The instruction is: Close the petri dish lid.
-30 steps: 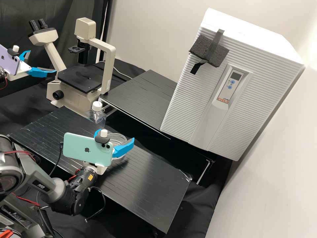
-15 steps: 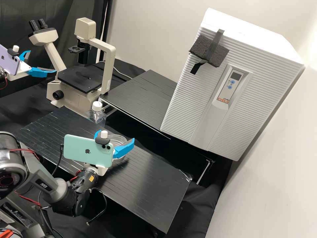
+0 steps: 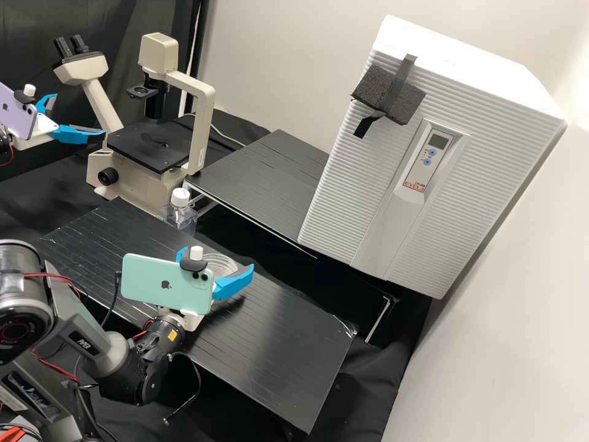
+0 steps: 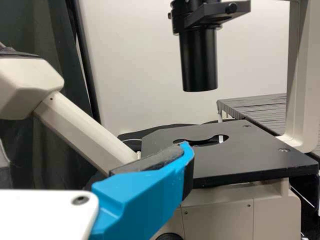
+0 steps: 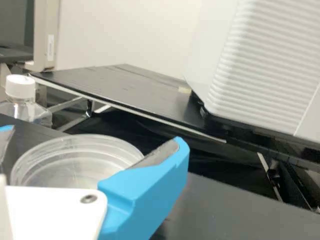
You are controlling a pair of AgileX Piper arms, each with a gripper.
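In the high view my right gripper (image 3: 218,259) is low over the near bench, its fingers on either side of the clear round petri dish (image 3: 222,263). From the right wrist, my gripper (image 5: 95,139) is shut on the petri dish (image 5: 75,150) at its sides, one finger crossing the front of its rim. Lid and base cannot be told apart, and whether the dish touches the bench is hidden. My left gripper (image 3: 79,114) hangs open and empty at the far left by the microscope; one finger of this gripper (image 4: 100,150) rises before the stage in the left wrist view.
A microscope (image 3: 147,144) stands at the back left. The clear bottle with a white cap (image 3: 180,197) is beyond the dish at the far edge of the near bench (image 3: 270,350). A white ribbed incubator (image 3: 454,141) stands at the right beside the rear bench (image 3: 264,184).
My right gripper has shifted slightly toward the near edge of the bench, and the visible rim of the dish has shifted with it. The left gripper has kept still.
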